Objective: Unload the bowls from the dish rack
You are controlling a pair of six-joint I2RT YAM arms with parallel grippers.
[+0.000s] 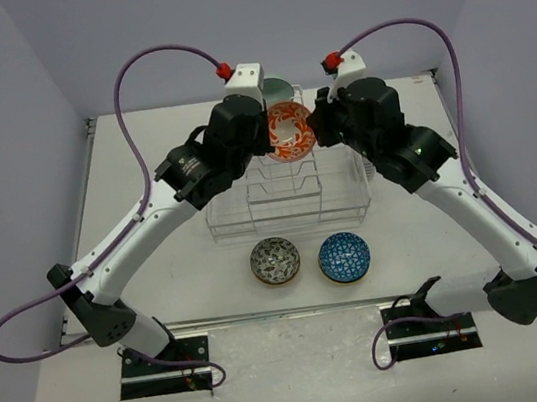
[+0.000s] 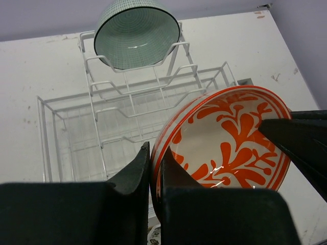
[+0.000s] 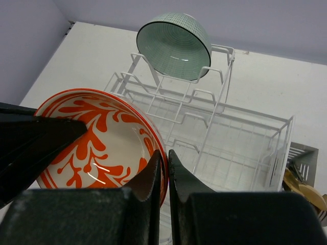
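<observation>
Orange-red bowl pinched at both rims, over the rack's far half

Orange-red bowl (image 1: 289,130) sat on edge between the two grippers, upper centre of the top view, inside face toward the camera.

Left gripper (image 2: 155,153): jaws all but closed, nipping the bowl's rim. In the left wrist view the rim ran between the fingertips at lower centre, and the rest of the bowl filled the lower right of the frame.

Right gripper (image 3: 165,155): same story, jaws nearly together on the opposite rim. In the right wrist view the bowl spread to the lower left of its fingertips.

Each wrist camera caught the other gripper's dark finger on the bowl's far edge, at mid right in the left wrist view and mid left in the right wrist view.

Dish rack (image 1: 289,203) lay under and in front of the bowl, centre of the top view. Couldn't tell whether the bowl's bottom edge touched the wire, since the fingers hid it.

Pale green bowl (image 1: 278,88) stood on edge in the tall upright slots at the rack's far end, just behind the orange-red one and apart from it. It was the nearest thing to the held bowl.

Grey-speckled bowl (image 1: 275,261) and blue mosaic bowl (image 1: 344,256) sat upright side by side on the table (image 1: 221,289) below the rack, well away from both grippers.

Side caddy (image 3: 301,153) hung on the rack's end, lower right of the right wrist view, with tan utensil handles (image 3: 301,191) in it.
</observation>
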